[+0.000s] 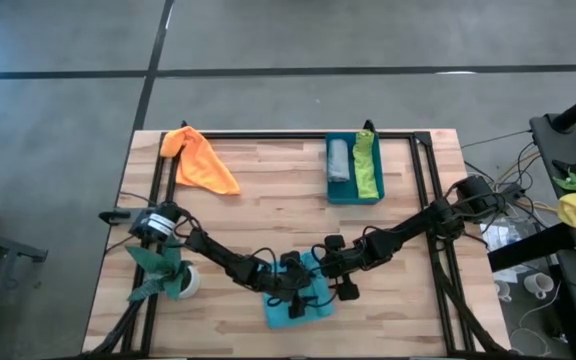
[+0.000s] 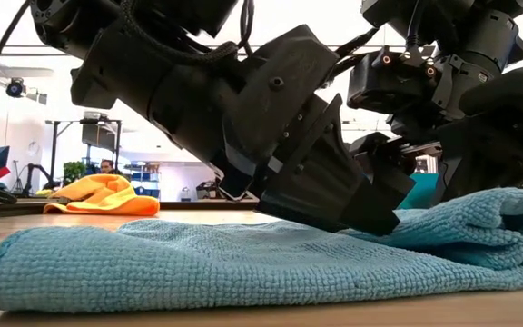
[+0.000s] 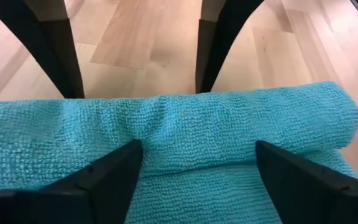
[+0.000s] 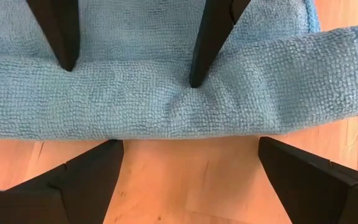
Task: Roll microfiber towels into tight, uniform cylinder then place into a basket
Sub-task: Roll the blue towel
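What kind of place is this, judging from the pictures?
Probably a robotics lab or workshop: a wooden table on a bare concrete floor, loose cables beside it, and equipment stands in the room behind.

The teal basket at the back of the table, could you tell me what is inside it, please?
Inside the basket lie two rolled towels side by side: a grey towel and a lime green towel. They cover most of the floor, so anything beneath them cannot be seen.
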{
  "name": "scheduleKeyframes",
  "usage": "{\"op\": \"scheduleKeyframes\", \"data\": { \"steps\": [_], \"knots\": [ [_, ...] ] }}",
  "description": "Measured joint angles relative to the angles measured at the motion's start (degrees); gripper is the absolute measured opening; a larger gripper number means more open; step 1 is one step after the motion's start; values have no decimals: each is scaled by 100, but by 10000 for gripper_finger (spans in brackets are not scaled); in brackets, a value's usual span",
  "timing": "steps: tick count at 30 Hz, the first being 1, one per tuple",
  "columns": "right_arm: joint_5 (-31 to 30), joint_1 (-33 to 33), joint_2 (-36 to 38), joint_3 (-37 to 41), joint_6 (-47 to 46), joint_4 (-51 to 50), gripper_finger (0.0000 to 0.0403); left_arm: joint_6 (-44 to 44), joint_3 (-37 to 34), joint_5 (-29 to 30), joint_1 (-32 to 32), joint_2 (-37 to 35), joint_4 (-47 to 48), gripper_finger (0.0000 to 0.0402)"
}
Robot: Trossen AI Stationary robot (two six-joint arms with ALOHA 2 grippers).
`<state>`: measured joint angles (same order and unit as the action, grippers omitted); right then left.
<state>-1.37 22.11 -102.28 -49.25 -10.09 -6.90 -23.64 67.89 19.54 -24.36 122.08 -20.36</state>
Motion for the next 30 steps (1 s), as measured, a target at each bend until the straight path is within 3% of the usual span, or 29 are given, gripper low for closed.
{"op": "scheduleKeyframes", "data": {
  "steps": [4,15,21,30],
  "knots": [
    [15,0,2,0,3,7,370,0,3,-62,2,-33,39,327],
    [152,75,-42,-326,48,-14,370,45,-1,71,0,-708,706,328],
    [72,65,-42,-434,-110,-255,370,-9,-18,84,-78,-1098,1719,328],
    [-17,63,-31,-610,-538,-306,370,-873,-174,53,-471,-1569,3287,328]
  ]
}}
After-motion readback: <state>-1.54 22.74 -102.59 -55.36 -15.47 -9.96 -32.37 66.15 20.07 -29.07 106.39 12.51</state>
